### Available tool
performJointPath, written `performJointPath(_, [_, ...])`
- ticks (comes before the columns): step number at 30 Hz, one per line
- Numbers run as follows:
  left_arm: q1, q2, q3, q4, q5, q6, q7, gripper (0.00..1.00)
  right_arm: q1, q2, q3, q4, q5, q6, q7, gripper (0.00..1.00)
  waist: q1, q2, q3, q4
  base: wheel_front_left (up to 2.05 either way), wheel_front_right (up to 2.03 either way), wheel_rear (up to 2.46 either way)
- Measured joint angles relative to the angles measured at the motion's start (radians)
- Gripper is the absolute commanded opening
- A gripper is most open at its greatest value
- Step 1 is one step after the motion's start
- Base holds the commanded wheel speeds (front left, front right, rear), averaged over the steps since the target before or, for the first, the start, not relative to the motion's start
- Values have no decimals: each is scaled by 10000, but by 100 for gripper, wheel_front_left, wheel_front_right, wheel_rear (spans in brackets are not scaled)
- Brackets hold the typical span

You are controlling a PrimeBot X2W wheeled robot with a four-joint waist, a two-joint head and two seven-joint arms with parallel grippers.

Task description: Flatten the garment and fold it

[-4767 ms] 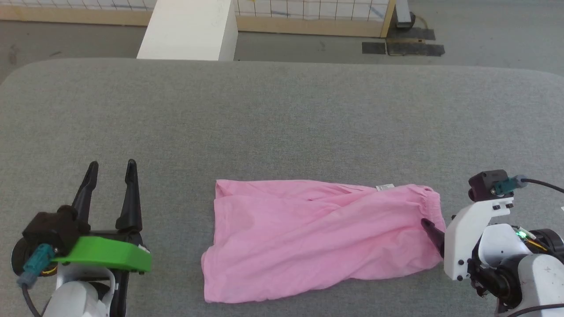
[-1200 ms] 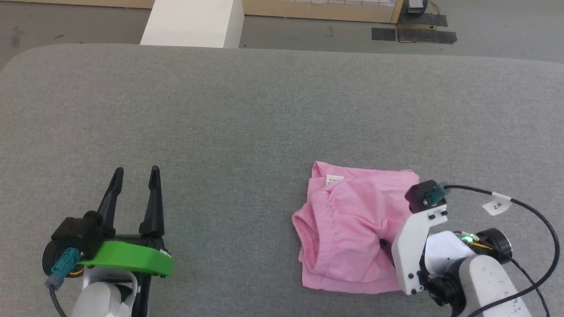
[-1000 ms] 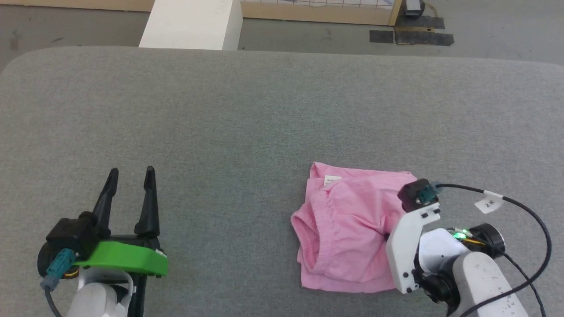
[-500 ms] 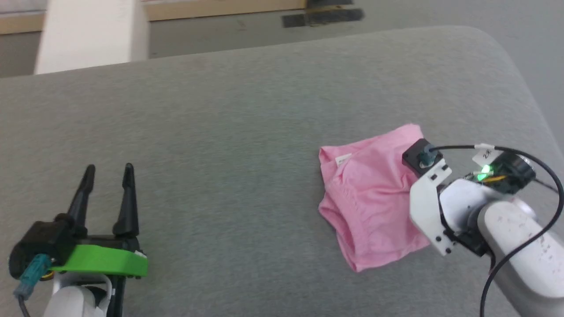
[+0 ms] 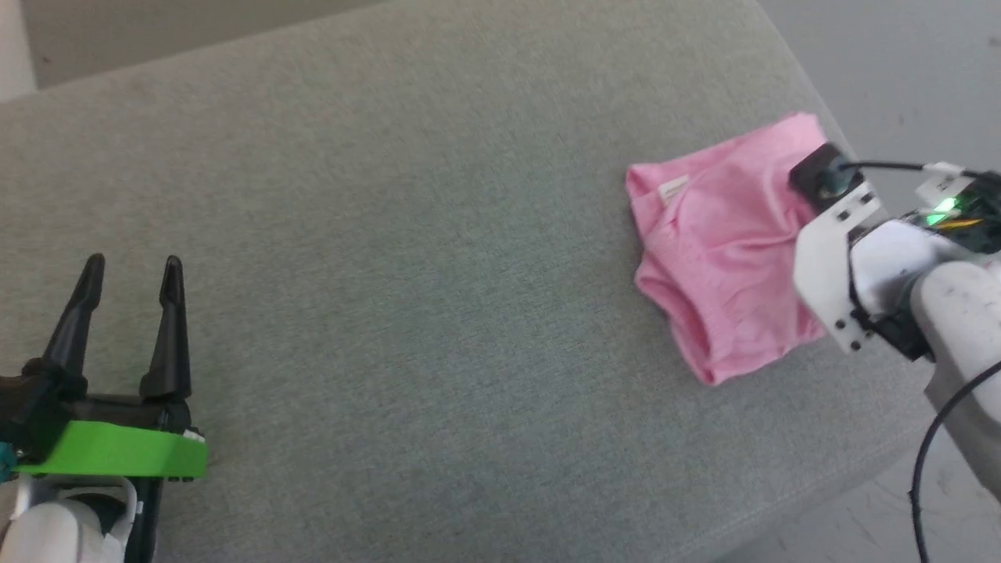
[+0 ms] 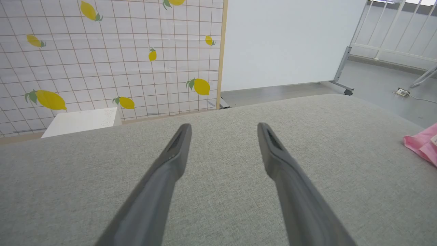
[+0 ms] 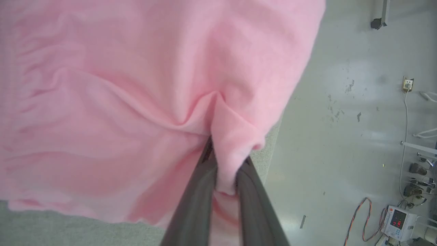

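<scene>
The garment [image 5: 723, 242] is a pink cloth folded into a rough square, lying near the grey table's right edge, with its white label [image 5: 671, 190] at the upper left corner. In the right wrist view my right gripper [image 7: 227, 155] is shut on a pinched ridge of the garment [image 7: 119, 85]. In the head view its white wrist mount [image 5: 829, 250] hides the fingers. My left gripper [image 5: 131, 266] stands open and empty at the lower left, far from the cloth. From the left gripper [image 6: 224, 127], a pink corner of the garment [image 6: 421, 145] shows at the far right.
The padded grey table [image 5: 430, 274] ends just right of the garment, at its edge [image 5: 868, 446], with bare floor [image 7: 341, 136] beyond. A lemon-patterned screen [image 6: 102, 51], a white box [image 6: 82, 121] and a white board [image 6: 290, 41] stand past the far side.
The head camera has swung right. The garment, spread wide at first, is folded in half, and my right gripper has drawn it toward the table's right edge. The left gripper stays open.
</scene>
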Motion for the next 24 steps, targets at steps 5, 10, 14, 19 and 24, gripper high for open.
performJointPath(5, [31,209,123,-416,-88,2,190,100,-116,353,-1402,679,-631,0,-430,0,1,0,793,-142,0,0,0])
performJointPath(10, [34,368,251,-606,-255,6,336,100,-186,777,-2813,1114,-1379,0,-681,0,1,0,1403,-51,0,0,0])
performJointPath(14, [33,476,303,-662,-272,33,337,100,-194,1081,-3962,1289,-1994,0,-813,0,1,0,1666,186,0,0,0])
performJointPath(19, [32,504,280,-602,-314,67,330,100,-186,1499,-5072,1233,-2984,0,-719,100,2,0,1742,456,0,0,0])
performJointPath(24, [29,439,121,-332,-314,100,194,100,-165,1703,-5557,897,-3484,0,-562,100,2,0,1427,534,0,0,0])
